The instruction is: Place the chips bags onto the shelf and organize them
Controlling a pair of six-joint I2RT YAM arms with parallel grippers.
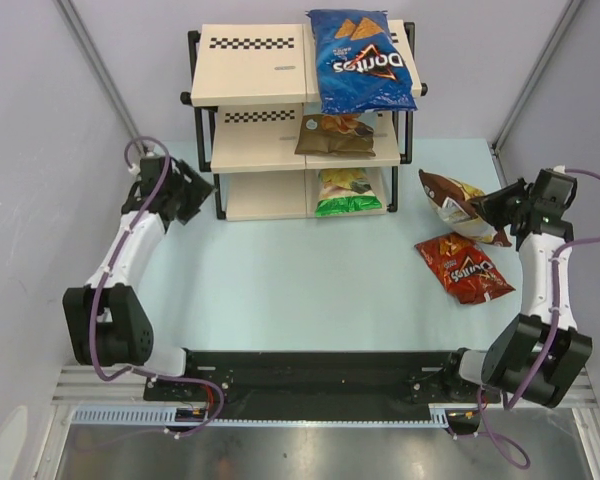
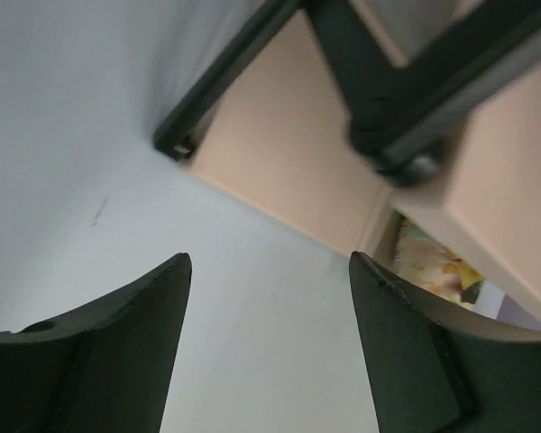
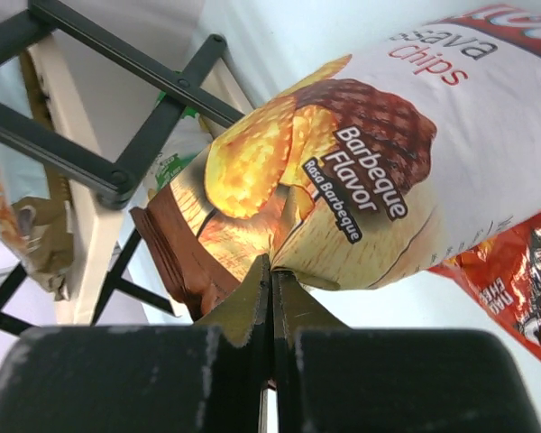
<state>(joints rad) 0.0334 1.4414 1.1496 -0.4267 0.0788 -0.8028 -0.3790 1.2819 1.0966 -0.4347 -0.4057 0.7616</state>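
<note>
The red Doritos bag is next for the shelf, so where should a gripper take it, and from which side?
Probably take the red Doritos bag by the crimped end seam nearest the right arm, coming in low from the right. It lies flat on the table, so only that thin edge can be pinched.

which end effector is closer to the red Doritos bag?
Right. The right end effector sits just beyond the red Doritos bag, pinching the barbeque cassava chips bag beside it. The left end effector is across the table, at the shelf's left side.
</note>
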